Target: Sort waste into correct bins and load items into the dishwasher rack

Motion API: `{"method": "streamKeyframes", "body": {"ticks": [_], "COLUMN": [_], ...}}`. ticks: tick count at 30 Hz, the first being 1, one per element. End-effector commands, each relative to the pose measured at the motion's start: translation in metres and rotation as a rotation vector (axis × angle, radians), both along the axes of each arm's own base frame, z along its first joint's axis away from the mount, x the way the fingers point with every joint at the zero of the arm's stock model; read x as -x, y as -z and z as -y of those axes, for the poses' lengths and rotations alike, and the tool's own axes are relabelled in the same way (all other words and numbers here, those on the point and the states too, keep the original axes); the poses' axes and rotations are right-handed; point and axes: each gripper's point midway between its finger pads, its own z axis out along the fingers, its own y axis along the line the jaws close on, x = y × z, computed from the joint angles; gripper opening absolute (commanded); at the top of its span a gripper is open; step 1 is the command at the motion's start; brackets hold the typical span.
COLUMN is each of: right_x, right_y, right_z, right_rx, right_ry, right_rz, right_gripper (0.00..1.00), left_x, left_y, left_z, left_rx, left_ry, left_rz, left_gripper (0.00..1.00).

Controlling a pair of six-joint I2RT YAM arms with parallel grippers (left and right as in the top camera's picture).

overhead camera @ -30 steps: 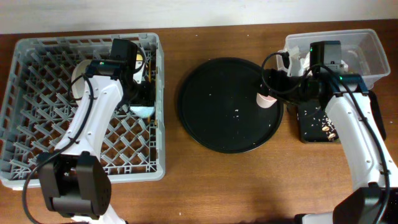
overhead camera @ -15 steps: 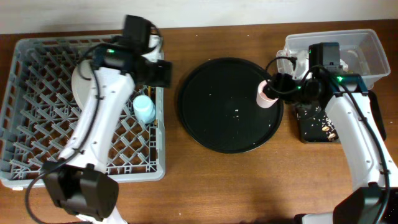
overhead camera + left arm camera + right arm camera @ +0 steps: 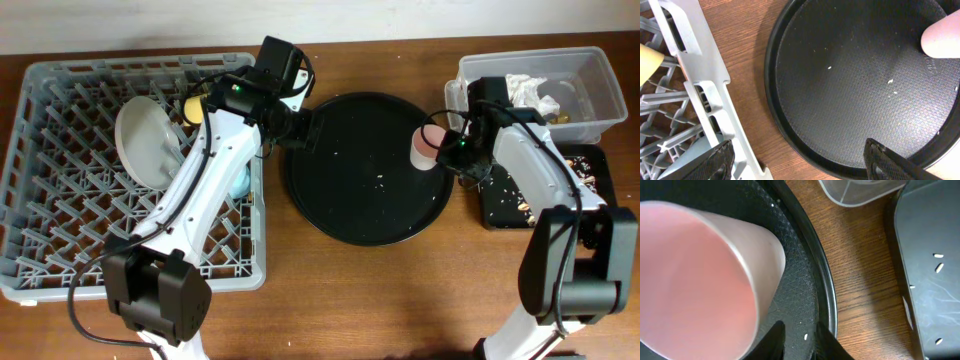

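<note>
- Dishwasher rack (image 3: 140, 62): far left. The plate (image 3: 145, 140) leans inside it.
- Left gripper (image 3: 800, 160): fingers spread wide with nothing between them. It hangs over the near rim of the round black tray (image 3: 365, 200), just right of the rack.
- Pink cup (image 3: 428, 150): stands on the tray's right edge, apparently upright with its mouth up. It is across the whole tray from the left gripper.
- Right gripper (image 3: 800, 340): just beside the cup, on the cup's outer, bin-ward side. Only the tips show, with a slim gap and bare tray between them. It is not quite closed.
- Judgement: the right arm is much nearer. The cup's goal, the rack, lies on the left.
</note>
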Motion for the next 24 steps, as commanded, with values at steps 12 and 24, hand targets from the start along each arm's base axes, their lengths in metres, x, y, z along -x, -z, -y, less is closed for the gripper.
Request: {"method": "streamKeyframes", "body": {"ticks": [12, 24], "right_x": [-0.02, -0.016], "right_y": [-0.041, -0.045], "right_z": [-0.002, -0.022], "right_rx": [0.003, -0.107], "right_ry": [-0.014, -0.069], "right_rz": [0.166, 0.141], "right_gripper": [0.5, 0.04], "left_x": [0.0, 0.002], "left_y": [0.002, 0.001], "left_z": [0.004, 0.008], "left_rx": [0.004, 0.041], "left_ry": [0.016, -0.007], "left_rz": [-0.008, -0.026], "left_gripper": [0.82, 0.82]}}
